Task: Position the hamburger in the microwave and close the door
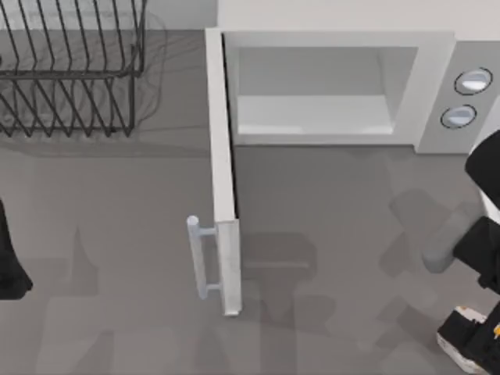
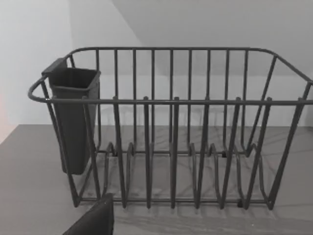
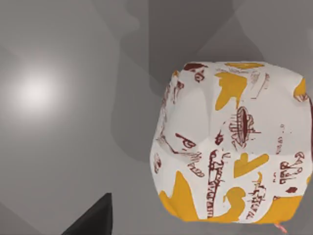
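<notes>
The hamburger (image 3: 230,142), a white lump with orange-yellow patches and dark red print, lies on the grey table at the front right (image 1: 461,344). My right gripper (image 1: 478,332) hovers over it, open, and one dark fingertip (image 3: 93,220) stands off to the burger's side without touching it. The white microwave (image 1: 437,86) stands at the back, and its pale grey cavity (image 1: 312,94) holds nothing. The door (image 1: 224,180) is swung wide open toward the front, with its metal bar handle (image 1: 199,258) on the left face. My left arm (image 1: 9,262) is parked at the left edge.
A black wire rack (image 1: 70,70) stands at the back left, and the left wrist view faces it (image 2: 171,137), with a dark cup (image 2: 73,117) hung on one end. Two round dials (image 1: 473,80) sit on the microwave's right panel. The open door splits the table's middle.
</notes>
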### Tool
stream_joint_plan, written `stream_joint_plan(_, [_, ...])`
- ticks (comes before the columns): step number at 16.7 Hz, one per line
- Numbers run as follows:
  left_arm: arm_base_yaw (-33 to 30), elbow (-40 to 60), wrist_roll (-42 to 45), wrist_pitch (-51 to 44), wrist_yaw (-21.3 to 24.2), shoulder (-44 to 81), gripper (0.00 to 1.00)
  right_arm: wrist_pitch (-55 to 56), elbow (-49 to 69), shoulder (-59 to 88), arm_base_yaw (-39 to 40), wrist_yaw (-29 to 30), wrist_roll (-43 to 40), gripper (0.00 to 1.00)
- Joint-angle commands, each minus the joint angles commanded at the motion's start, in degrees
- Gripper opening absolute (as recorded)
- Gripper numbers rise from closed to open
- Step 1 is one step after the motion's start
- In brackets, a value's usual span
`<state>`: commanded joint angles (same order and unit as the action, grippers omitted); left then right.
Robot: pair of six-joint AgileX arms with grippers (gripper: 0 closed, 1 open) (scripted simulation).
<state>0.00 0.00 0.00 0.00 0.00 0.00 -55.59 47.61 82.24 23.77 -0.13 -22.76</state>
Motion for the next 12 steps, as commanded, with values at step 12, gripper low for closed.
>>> stream_joint_plan(12, [0.0, 0.0, 0.0, 0.0, 0.0, 0.0, 1.0, 19.92, -9.79, 9.76, 0.17, -0.01, 0.33, 1.0])
